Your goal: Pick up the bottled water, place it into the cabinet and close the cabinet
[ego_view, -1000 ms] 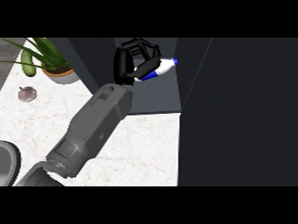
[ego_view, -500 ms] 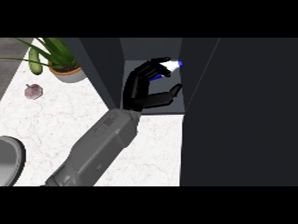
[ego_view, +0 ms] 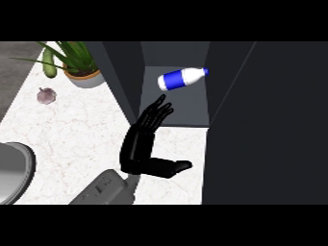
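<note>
The bottled water [ego_view: 182, 78], white with a blue label and blue cap, lies on its side inside the open cabinet [ego_view: 184, 108], toward the back of the compartment. My left hand [ego_view: 141, 144] is over the counter just in front of the cabinet's opening. It is open, with straight fingers [ego_view: 157, 111] pointing at the bottle and the thumb stuck out to the right. The hand is apart from the bottle and holds nothing. The dark cabinet door [ego_view: 280, 120] stands open along the right. My right hand does not show.
A potted plant [ego_view: 81, 72] and a green vegetable [ego_view: 49, 67] stand at the counter's back left, with a small purplish bulb [ego_view: 47, 95] nearby. A grey rounded basin edge [ego_view: 14, 168] sits at the lower left. White marble counter [ego_view: 74, 129] lies between them.
My left hand let go of the bottle and drew back out of the cabinet, fingers straightening. The bottle stays lying inside the cabinet.
</note>
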